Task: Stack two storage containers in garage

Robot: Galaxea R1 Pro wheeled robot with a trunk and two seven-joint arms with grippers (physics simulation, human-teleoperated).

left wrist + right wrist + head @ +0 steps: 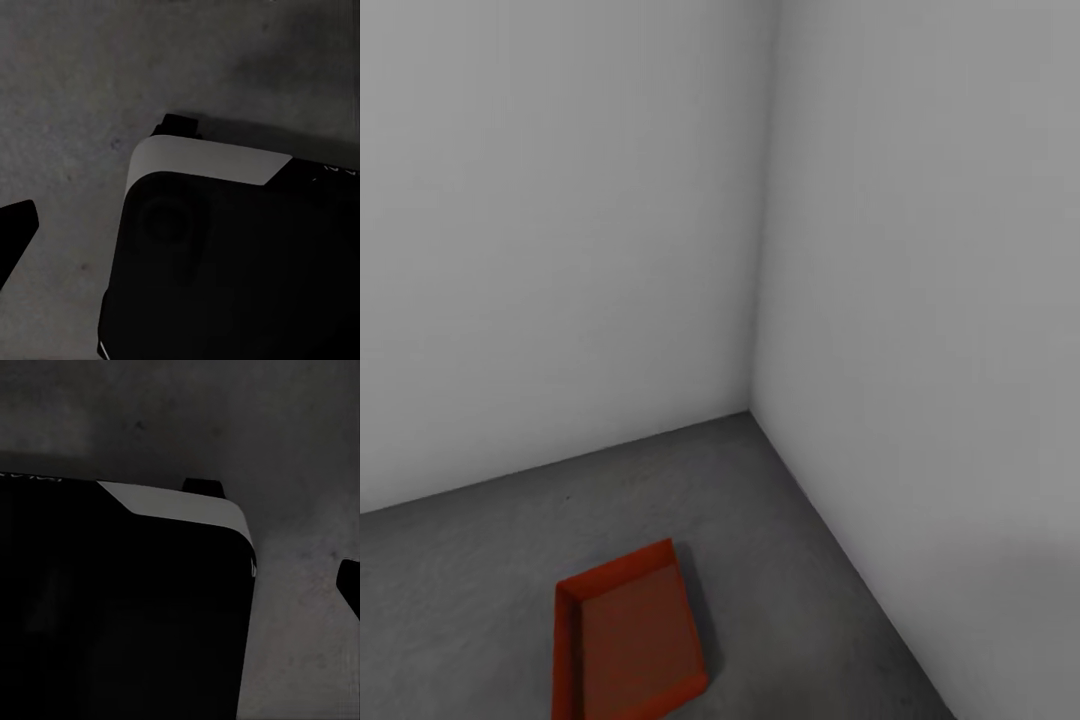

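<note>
One orange-red storage container (630, 635) lies open side up on the dark grey garage floor (470, 580), close to the room's corner and at the lower edge of the head view. It is empty. In the left wrist view a dark fingertip (15, 234) of my left gripper shows at the frame's edge, above bare floor. In the right wrist view a dark fingertip (349, 585) of my right gripper sits at the opposite edge. Both fingertips stand far out to the side with nothing between them.
Two plain pale grey walls (560, 250) meet in a corner (752, 412) just beyond the container. My own black and white base (240, 255) fills much of both wrist views (112, 607), standing on the speckled floor.
</note>
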